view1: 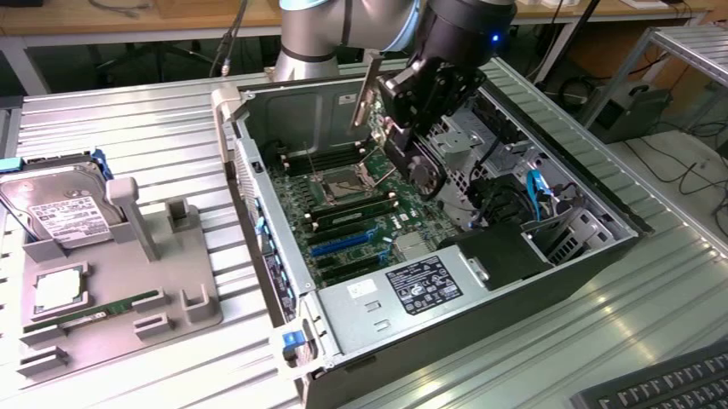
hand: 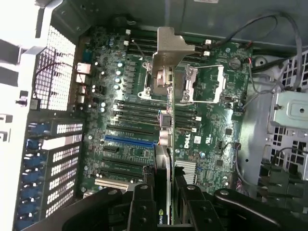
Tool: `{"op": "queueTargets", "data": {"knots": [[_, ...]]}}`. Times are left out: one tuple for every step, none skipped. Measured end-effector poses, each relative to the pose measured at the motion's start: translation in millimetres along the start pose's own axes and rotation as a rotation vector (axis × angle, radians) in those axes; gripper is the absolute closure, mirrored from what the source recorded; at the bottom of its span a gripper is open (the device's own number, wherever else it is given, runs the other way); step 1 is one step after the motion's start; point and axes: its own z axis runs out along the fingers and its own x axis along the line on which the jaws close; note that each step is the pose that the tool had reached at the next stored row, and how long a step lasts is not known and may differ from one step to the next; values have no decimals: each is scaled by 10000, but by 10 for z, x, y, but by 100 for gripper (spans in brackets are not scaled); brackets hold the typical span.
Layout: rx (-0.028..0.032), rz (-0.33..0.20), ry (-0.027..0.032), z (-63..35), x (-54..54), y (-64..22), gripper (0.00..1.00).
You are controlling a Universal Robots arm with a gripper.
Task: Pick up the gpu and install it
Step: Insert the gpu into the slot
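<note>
Pincer (view1: 417, 115) jaws are clamped on the gpu (view1: 424, 170), which hangs edge-down in the upper middle of the exterior view, inside the open computer case (view1: 500, 315) and clear of the motherboard (view1: 353, 213). Its silver bracket (view1: 366, 94) stands at the card's end toward the exterior view's left. The blue expansion slot (view1: 341, 245) lies lower and further left in that frame. In the wrist view the card's thin edge appears to run across the slots rather than along them.

Gpu (view1: 421, 175) in hand (hand: 163, 202) above motherboard (view1: 353, 213) inside case (view1: 242, 136) — hard drive (view1: 57, 209) on tray (view1: 125, 285), the exterior view's left
</note>
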Motion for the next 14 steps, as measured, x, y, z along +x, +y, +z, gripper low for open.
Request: {"op": "queueTargets", "data": {"knots": [[15, -266, 20, 1, 0, 0, 74], [24, -471, 34, 2, 0, 0, 74], [32, -662, 47, 2, 0, 0, 74], [41, -895, 63, 2, 0, 0, 74], [47, -1099, 75, 3, 0, 0, 74], [52, -1338, 88, 3, 0, 0, 74], [56, -1510, 97, 3, 0, 0, 74], [61, -1706, 107, 4, 0, 0, 74], [64, -1907, 116, 4, 0, 0, 74], [70, -2229, 129, 4, 0, 0, 74], [72, -2476, 138, 4, 0, 0, 74], [74, -2683, 146, 5, 0, 0, 74], [76, -2836, 151, 5, -1, 0, 74], [78, -3093, 160, 5, -1, 0, 74]]}}
